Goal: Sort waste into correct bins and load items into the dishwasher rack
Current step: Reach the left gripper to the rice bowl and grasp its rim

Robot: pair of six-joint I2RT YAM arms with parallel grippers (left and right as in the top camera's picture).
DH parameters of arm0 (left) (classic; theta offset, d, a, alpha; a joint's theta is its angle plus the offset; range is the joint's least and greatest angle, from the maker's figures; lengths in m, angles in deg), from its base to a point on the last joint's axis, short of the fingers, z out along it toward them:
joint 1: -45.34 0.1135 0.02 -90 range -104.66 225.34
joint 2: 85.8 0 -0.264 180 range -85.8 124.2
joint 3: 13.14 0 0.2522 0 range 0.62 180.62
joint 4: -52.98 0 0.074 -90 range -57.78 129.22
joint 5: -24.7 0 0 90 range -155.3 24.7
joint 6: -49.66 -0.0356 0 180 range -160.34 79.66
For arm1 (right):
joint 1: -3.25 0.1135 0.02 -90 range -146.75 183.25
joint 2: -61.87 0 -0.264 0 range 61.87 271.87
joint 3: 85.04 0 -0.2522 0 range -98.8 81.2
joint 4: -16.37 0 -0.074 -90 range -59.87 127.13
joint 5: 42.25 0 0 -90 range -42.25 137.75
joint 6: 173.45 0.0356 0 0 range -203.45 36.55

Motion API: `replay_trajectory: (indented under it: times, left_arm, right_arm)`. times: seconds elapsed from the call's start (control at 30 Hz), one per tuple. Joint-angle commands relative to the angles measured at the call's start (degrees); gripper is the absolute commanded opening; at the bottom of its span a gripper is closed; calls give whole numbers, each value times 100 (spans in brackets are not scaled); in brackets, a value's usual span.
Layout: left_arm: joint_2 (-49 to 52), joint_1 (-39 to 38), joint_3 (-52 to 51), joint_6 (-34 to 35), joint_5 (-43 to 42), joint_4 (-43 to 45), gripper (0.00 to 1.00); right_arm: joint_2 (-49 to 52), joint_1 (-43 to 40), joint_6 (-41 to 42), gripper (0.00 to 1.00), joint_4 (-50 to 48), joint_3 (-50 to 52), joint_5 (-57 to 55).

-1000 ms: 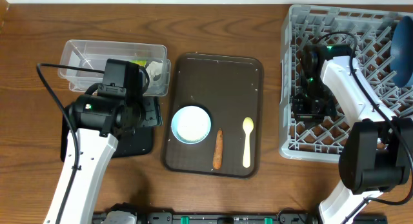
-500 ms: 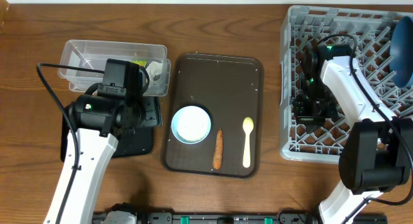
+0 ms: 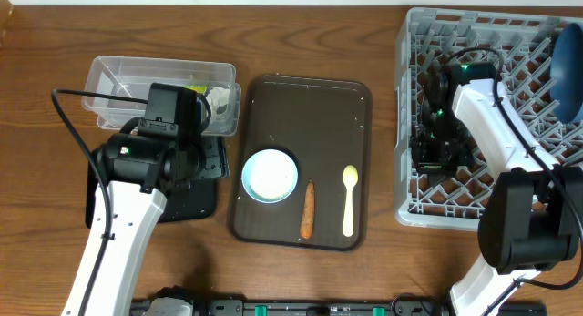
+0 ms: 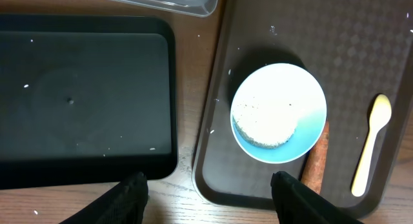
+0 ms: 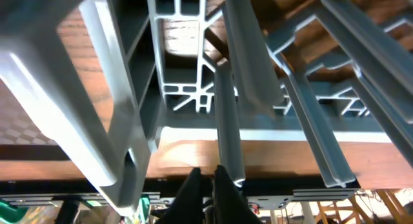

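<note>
The pale blue-white bowl [image 3: 271, 175] sits on the brown serving tray with white rice in it, and shows in the left wrist view [image 4: 279, 112]. The carrot-like stick [image 3: 308, 209] [image 4: 315, 159] and pale yellow spoon [image 3: 349, 199] [image 4: 371, 143] lie beside it. My left gripper [image 4: 210, 198] is open and empty, above the gap between the black tray [image 4: 84, 95] and the serving tray. My right gripper [image 5: 206, 175] is shut, low inside the grey dishwasher rack [image 3: 437, 207]. The dark blue plate [image 3: 569, 66] stands in the rack. The clear tub [image 3: 118, 84] holds crumpled paper [image 3: 217, 99] and a wrapper [image 3: 196, 86]. The cups are not in view.
The brown serving tray [image 3: 305, 102] lies between the bins and the rack. The black tray [image 3: 196, 202] carries a few rice grains and is largely covered by my left arm. Rack bars [image 5: 226, 114] crowd close around the right fingers.
The right gripper has shifted very slightly inside the rack. The left arm and the things on the serving tray have not moved.
</note>
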Motion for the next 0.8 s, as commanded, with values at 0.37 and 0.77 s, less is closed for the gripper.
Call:
replay_trajectory:
  times: [0.37, 0.77]
  left_arm:
    - [96, -66, -17, -57, -48, 192, 73]
    - [1344, -1353, -17, -50, -81, 1062, 73]
  right_arm:
    - [-1711, -74, -313, 88, -520, -1259, 448]
    - [-2389, -564, -310, 98, -424, -1209, 63]
